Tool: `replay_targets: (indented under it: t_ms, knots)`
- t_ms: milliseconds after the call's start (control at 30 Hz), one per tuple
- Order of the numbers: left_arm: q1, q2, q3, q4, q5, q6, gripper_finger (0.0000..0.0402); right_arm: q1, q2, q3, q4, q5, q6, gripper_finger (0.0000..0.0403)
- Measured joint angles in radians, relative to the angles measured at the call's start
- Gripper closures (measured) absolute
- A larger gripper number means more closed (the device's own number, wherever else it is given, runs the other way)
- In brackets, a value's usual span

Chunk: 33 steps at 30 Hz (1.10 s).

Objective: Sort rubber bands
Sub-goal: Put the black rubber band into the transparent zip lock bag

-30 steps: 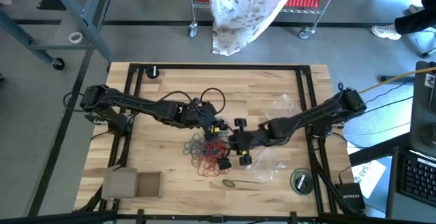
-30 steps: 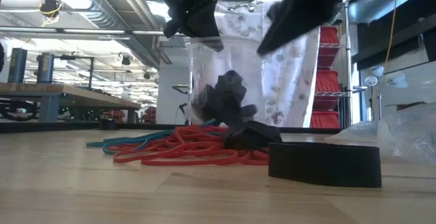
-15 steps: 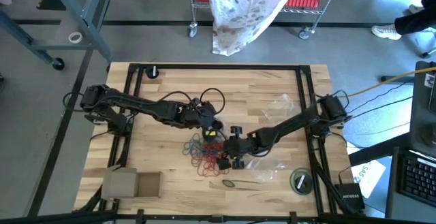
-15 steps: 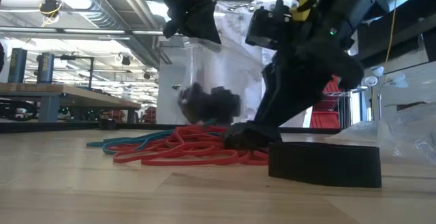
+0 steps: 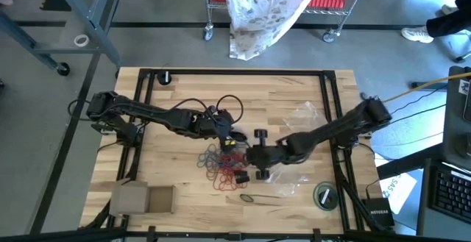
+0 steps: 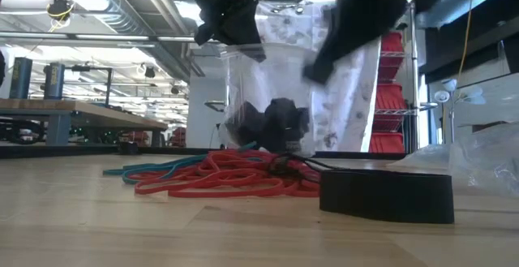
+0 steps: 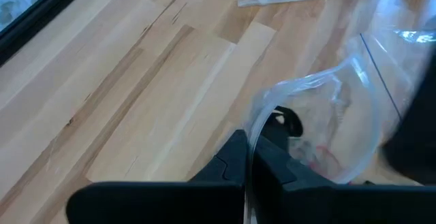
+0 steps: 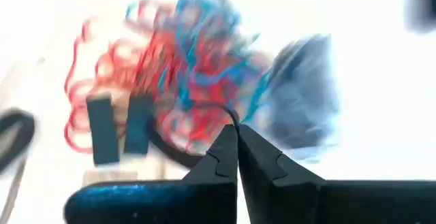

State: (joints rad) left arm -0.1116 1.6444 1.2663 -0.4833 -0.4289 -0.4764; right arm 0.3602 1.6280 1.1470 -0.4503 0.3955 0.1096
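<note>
Right claw [image 8: 238, 142] pinched on a dark rubber band [image 8: 204, 108], just above the rubber bands [image 5: 223, 170] heaped mid-worktop [image 5: 184, 95]. Left claw [image 7: 246, 157] clamped on clear bag [image 6: 268, 96], beside that heap.

Two dark jointed arms trail black cables, seemingly with yellow markings.

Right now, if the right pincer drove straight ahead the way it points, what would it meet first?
Probably the pile of bands on the table: the shut right pincer, gripping a dark band, points straight at that pile. Depth is unclear.
</note>
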Motion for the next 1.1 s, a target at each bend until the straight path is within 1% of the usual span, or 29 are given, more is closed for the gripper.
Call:
replay_targets:
  t_ms: [100, 167, 233, 333, 567, 733, 833, 1100]
  knots:
    - [0.0, 0.0, 0.0, 0.004, 0.0, -0.003, 0.0401, 0.0, -0.049, 0.029, 0.009, 0.115, -0.08, 0.04]
    - [0.0, 0.0, 0.0, 0.005, 0.002, -0.002, 0.0401, -0.006, -0.056, 0.04, 0.028, 0.202, -0.153, 0.0401]
    - [0.0, 0.0, 0.0, 0.007, 0.008, -0.002, 0.0402, -0.018, -0.055, 0.042, 0.067, 0.252, -0.227, 0.0401]
    - [0.0, 0.0, 0.0, 0.005, 0.013, -0.002, 0.0401, -0.049, -0.041, 0.043, 0.111, 0.239, -0.287, 0.04]
    - [-0.001, 0.0, 0.0, 0.005, 0.055, -0.002, 0.0401, -0.108, -0.026, 0.041, 0.089, 0.228, -0.323, 0.04]
    - [0.003, 0.0, 0.0, 0.005, 0.057, -0.025, 0.0401, -0.105, -0.026, 0.042, 0.091, 0.196, -0.384, 0.04]
    - [0.01, 0.0, 0.0, 0.005, 0.058, -0.044, 0.0401, -0.104, -0.014, 0.042, 0.091, 0.163, -0.385, 0.04]
    - [0.015, 0.0, 0.0, 0.005, 0.058, -0.058, 0.0401, -0.105, 0.029, 0.041, 0.087, 0.161, -0.376, 0.04]
